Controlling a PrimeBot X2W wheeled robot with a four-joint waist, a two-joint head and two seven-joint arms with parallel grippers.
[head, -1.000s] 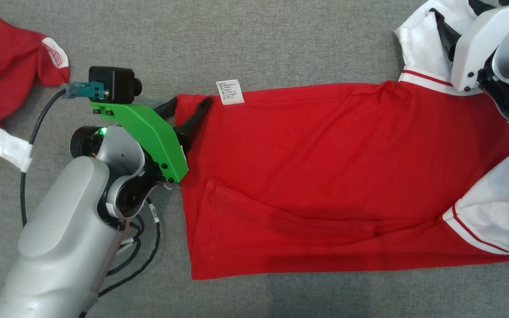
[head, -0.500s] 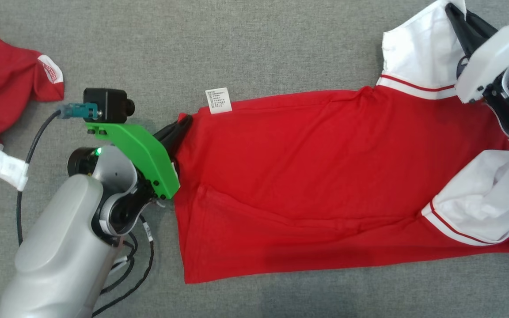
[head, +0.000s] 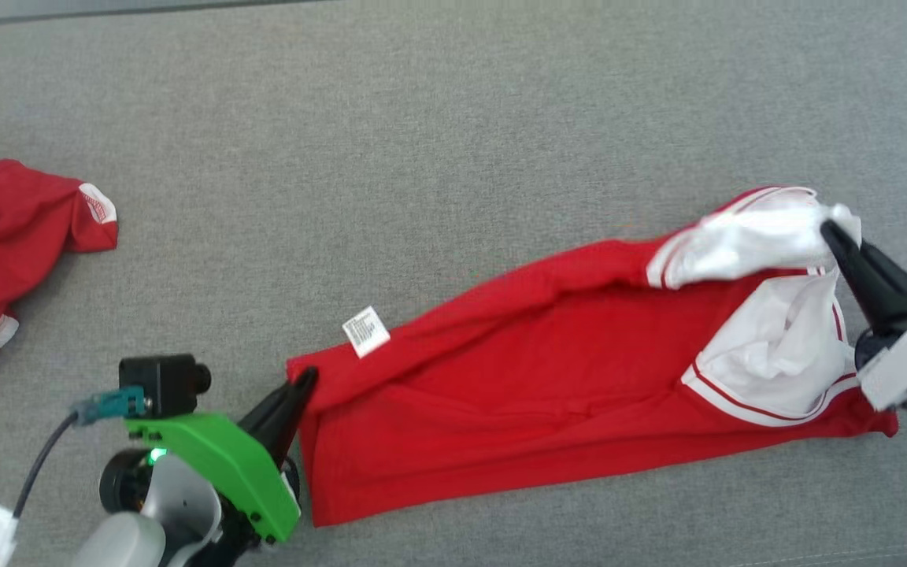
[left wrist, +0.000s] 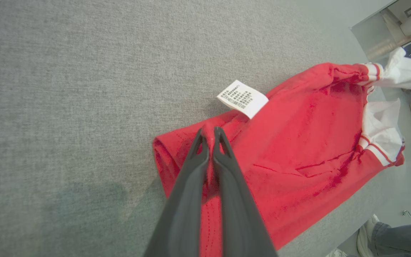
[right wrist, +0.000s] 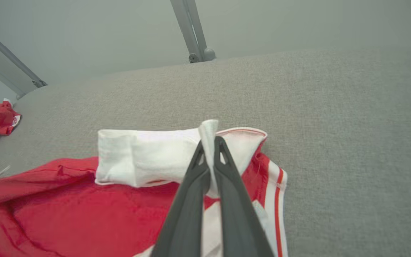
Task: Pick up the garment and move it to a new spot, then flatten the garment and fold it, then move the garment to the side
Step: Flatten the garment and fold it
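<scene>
A red garment point(head: 548, 378) with white sleeves lies stretched across the grey surface point(head: 422, 142), its far edge lifted and folding over toward me. My left gripper point(head: 302, 382) is shut on the red hem corner point(left wrist: 209, 134), just below the white care label point(head: 365, 331). My right gripper point(head: 835, 232) is shut on a white sleeve point(right wrist: 148, 155) at the garment's other end, holding it raised above the body of the garment. The second white sleeve point(head: 776, 354) rests on the red cloth beneath.
A second red garment point(head: 5, 228) lies crumpled at the far left of the surface. A person's shoe and trouser leg point(left wrist: 387, 232) stand beyond the surface edge in the left wrist view. Metal frame bars point(right wrist: 191, 32) rise behind the surface.
Both grippers have shut on the garment's far corners and lifted that edge toward me, so the cloth is doubling over. The head camera has also shifted, showing more of the surface beyond.
</scene>
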